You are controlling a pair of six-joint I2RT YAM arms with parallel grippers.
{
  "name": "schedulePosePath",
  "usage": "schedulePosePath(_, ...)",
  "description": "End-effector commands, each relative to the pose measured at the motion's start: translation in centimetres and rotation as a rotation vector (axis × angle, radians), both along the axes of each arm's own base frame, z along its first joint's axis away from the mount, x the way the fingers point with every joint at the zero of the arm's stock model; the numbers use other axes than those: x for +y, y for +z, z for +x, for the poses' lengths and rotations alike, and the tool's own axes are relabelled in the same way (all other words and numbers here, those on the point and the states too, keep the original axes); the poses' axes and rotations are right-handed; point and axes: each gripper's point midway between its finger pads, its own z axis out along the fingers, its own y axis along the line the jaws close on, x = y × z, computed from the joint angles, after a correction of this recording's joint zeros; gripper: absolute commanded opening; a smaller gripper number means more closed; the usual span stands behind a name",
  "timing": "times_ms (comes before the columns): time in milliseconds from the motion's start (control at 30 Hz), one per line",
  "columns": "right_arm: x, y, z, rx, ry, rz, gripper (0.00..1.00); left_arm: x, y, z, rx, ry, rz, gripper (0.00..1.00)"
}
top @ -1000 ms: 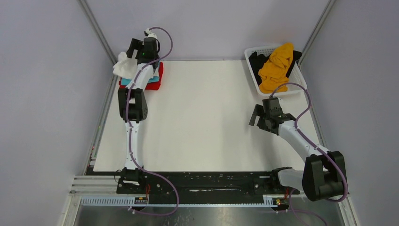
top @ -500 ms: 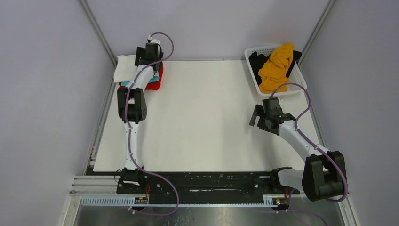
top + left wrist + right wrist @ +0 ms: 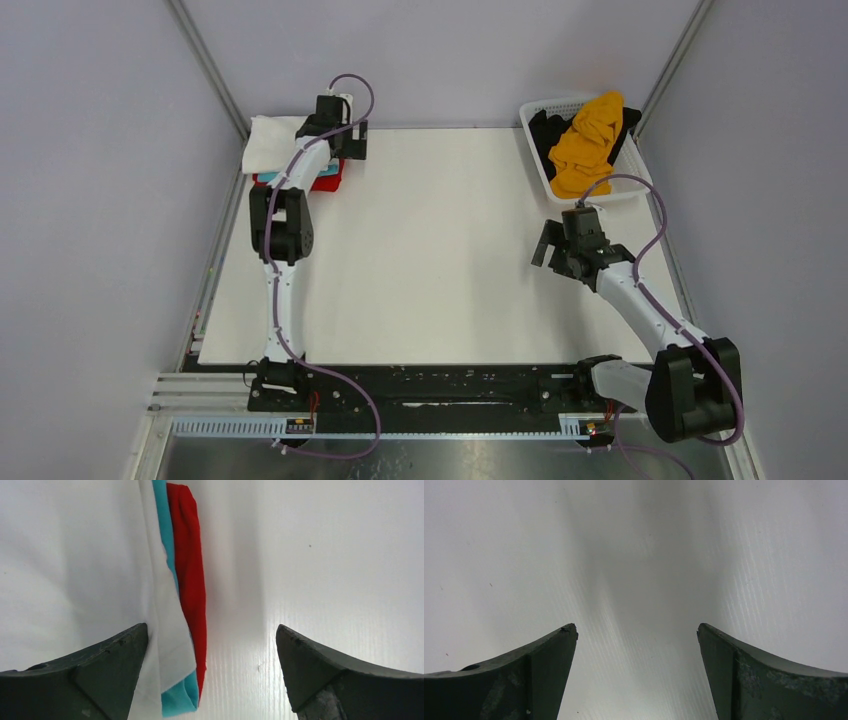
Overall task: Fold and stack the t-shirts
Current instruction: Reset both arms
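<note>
A stack of folded t-shirts lies at the table's back left corner: a white shirt (image 3: 266,140) on top, a teal shirt (image 3: 268,180) under it and a red shirt (image 3: 326,180) at the bottom. My left gripper (image 3: 342,146) is open and empty just right of the stack. In the left wrist view the left gripper (image 3: 212,647) spans the stack's edge, with the white shirt (image 3: 75,560), teal shirt (image 3: 177,697) and red shirt (image 3: 192,575) layered. An orange-yellow shirt (image 3: 588,140) and a black shirt (image 3: 548,130) lie crumpled in the basket. My right gripper (image 3: 553,258) is open and empty over bare table (image 3: 636,555).
The white lattice basket (image 3: 556,102) stands at the back right corner, just beyond the right gripper. Grey walls and frame posts close in the table on three sides. The arm bases sit at the near edge.
My left gripper has let go of the white shirt, which now lies flat on the stack, and has moved right off it. The right gripper has barely shifted.
</note>
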Motion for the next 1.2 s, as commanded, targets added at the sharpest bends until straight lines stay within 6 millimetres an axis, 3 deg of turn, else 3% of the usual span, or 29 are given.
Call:
schedulePosePath(0, 0.0, 1.9, 0.6, -0.062, 0.010, 0.004, 1.00, -4.4, 9.7, -1.0, -0.128, -0.087, -0.080, 0.99)
schedulePosePath(167, 0.3, 3.6, 0.3, -0.126, 0.014, 0.035, 0.99, -8.0, 17.7, -5.0, -0.225, -0.090, -0.041, 0.99)
schedulePosePath(300, 0.2, 4.3, -0.7, -0.180, -0.007, 0.059, 1.00, -10.1, 21.8, -11.6, -0.253, -0.054, -0.188, 0.99)
schedulePosePath(367, -0.1, 4.4, -1.2, -0.205, -0.023, 0.062, 1.00, -10.2, 21.9, -15.6, -0.255, -0.014, -0.284, 0.99)
schedulePosePath(433, -0.5, 4.3, -1.7, -0.227, -0.038, 0.055, 0.99, -9.8, 20.5, -19.8, -0.251, 0.021, -0.358, 0.99)
schedulePosePath(467, -0.7, 4.5, -1.9, -0.245, -0.045, 0.054, 1.00, -9.3, 21.2, -22.2, -0.289, 0.024, -0.395, 0.99)
schedulePosePath(533, -1.2, 4.7, -2.1, -0.266, -0.078, 0.046, 1.00, -8.2, 16.8, -25.9, -0.239, 0.069, -0.417, 0.99)
schedulePosePath(667, -2.0, 4.8, -1.9, -0.297, -0.136, 0.028, 0.99, -5.2, 12.4, -30.5, -0.221, 0.187, -0.419, 0.99)
schedulePosePath(733, -2.3, 4.7, -1.9, -0.293, -0.151, 0.017, 1.00, -3.5, 11.2, -31.7, -0.224, 0.238, -0.366, 0.99)
schedulePosePath(833, -2.3, 4.5, -1.8, -0.286, -0.156, 0.016, 1.00, -1.5, 11.4, -32.4, -0.226, 0.328, -0.311, 0.99)
schedulePosePath(967, -1.8, 4.2, -1.9, -0.284, -0.150, 0.045, 0.99, -2.3, 11.3, -32.4, -0.202, 0.293, -0.324, 0.99)
schedulePosePath(1167, -2.0, 4.8, -1.9, -0.353, -0.145, 0.051, 0.99, -1.4, 11.3, -32.8, -0.219, 0.323, -0.302, 0.99)
